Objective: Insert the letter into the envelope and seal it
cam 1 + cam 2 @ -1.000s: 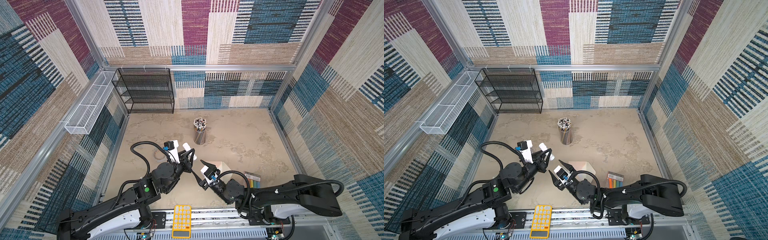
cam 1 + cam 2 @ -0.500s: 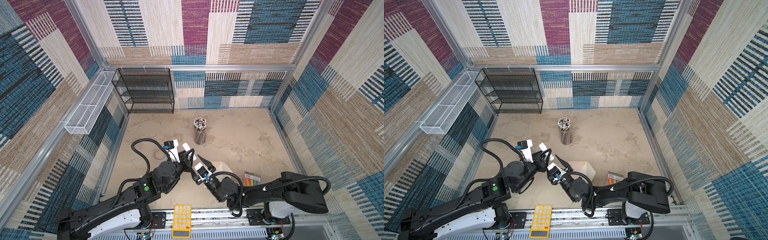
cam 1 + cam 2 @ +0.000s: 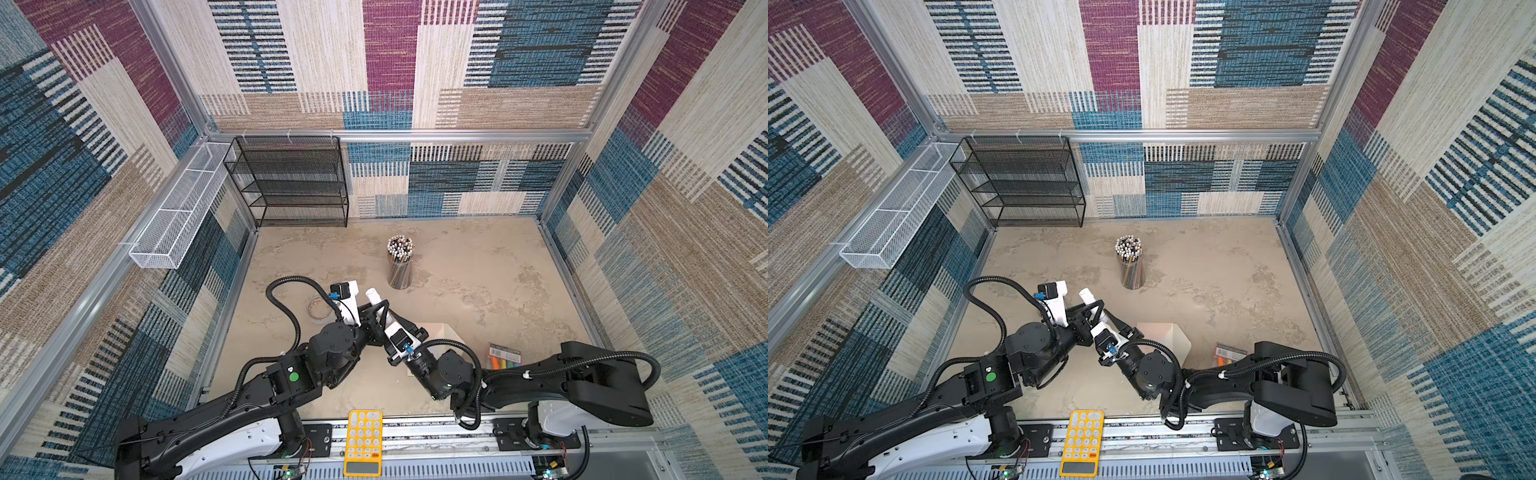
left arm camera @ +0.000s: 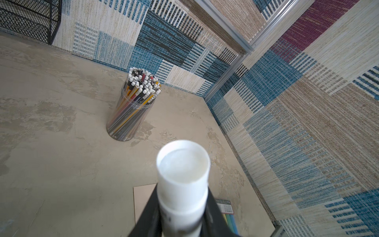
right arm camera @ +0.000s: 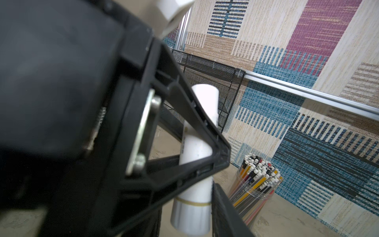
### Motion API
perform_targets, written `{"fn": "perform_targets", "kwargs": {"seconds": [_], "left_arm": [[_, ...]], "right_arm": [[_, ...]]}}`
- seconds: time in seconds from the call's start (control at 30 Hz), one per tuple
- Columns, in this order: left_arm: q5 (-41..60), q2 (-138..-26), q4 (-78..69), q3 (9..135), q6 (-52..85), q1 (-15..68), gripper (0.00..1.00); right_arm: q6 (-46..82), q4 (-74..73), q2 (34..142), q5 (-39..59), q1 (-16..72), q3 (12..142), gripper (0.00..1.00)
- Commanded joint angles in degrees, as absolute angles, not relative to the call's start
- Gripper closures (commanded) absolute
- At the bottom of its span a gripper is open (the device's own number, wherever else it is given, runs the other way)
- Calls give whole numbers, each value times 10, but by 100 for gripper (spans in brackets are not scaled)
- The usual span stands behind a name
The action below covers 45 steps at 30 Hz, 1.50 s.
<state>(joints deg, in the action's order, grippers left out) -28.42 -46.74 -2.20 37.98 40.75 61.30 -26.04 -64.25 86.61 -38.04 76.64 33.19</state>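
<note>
Now, left gripper [image 4: 183, 202]: clenched around a white tube [image 4: 183, 164], held above the counter [image 4: 61, 164].
right gripper [image 3: 394, 323]: at that tube's other end, crowding the left gripper; grip cannot be told.
envelope [image 3: 442, 334]: flat on the counter just beside the right gripper, partly under its wrist.
beyond both grippers: pencil cup [image 3: 400, 266].
past the envelope: marker pack [image 3: 504, 358].

One envelope [image 3: 1169, 336], one white tube [image 4: 182, 174], one pencil cup [image 3: 400, 266], one calculator [image 3: 363, 440], one marker pack [image 3: 505, 358]
</note>
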Motion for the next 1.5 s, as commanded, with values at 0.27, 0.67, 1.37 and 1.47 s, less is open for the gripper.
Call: {"fn": "perform_targets", "kwargs": {"seconds": [0.27,0.67,1.37,1.47], "left_arm": [[-286,-466,-29,384,420,614,100],[-276,-481,-39,384,415,614,100],[36,-403,-73,318,283,601,100],[85,-390,-83,303,280,600,100]], "right_arm": [[-213,-622,851,-368,753,325,62],[-184,-591,834,-348,753,325,81],[28,-305,617,-3,740,340,93],[48,-287,591,56,734,339,93]]}}
